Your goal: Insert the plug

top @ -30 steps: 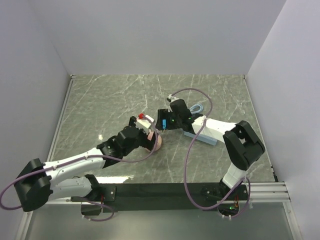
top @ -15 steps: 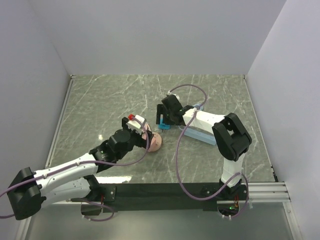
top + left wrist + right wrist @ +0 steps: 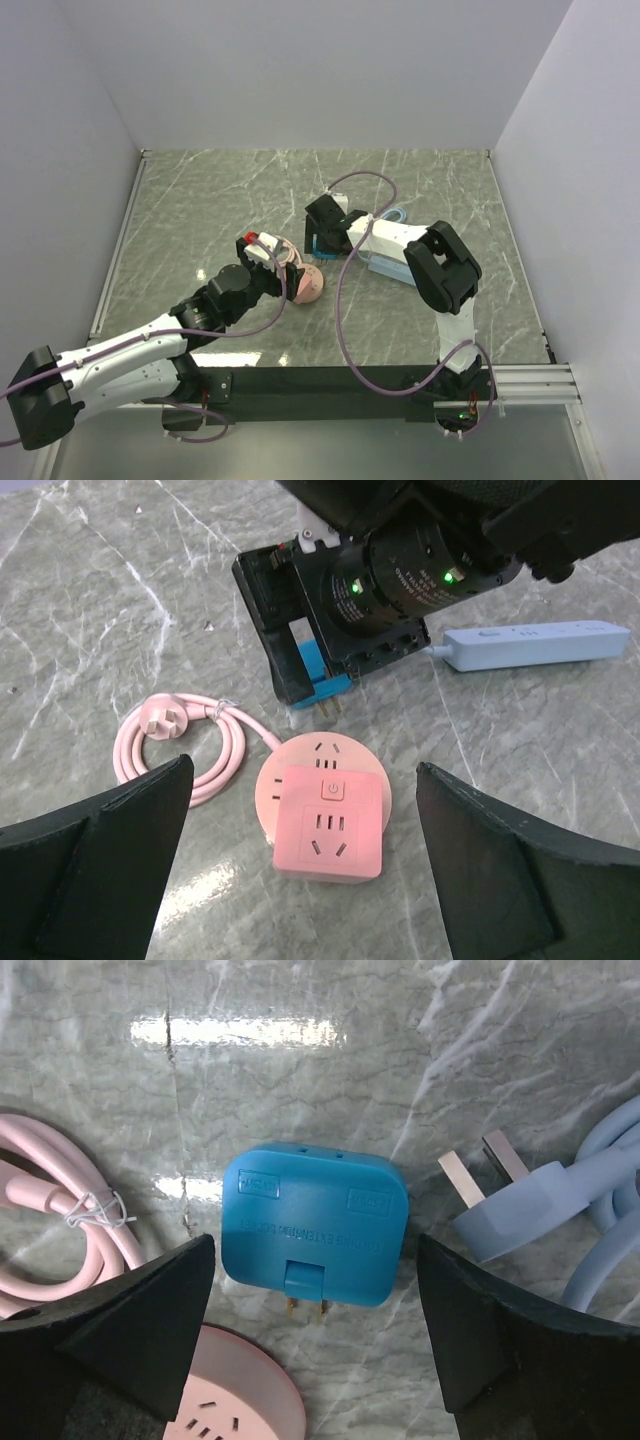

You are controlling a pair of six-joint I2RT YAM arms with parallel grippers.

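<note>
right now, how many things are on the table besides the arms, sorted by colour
bright blue: 1, the plug
pink: 1, the socket cube with its coiled cord
pale blue: 1, the power strip with its cord
total: 3

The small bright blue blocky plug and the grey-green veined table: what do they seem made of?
The small bright blue blocky plug: probably moulded plastic, matt, with embossed lettering; its prongs look like brass-coloured metal. The grey-green veined table: glossy, it mirrors the lamps; the pale veins suggest polished stone, perhaps only a printed laminate.
</note>
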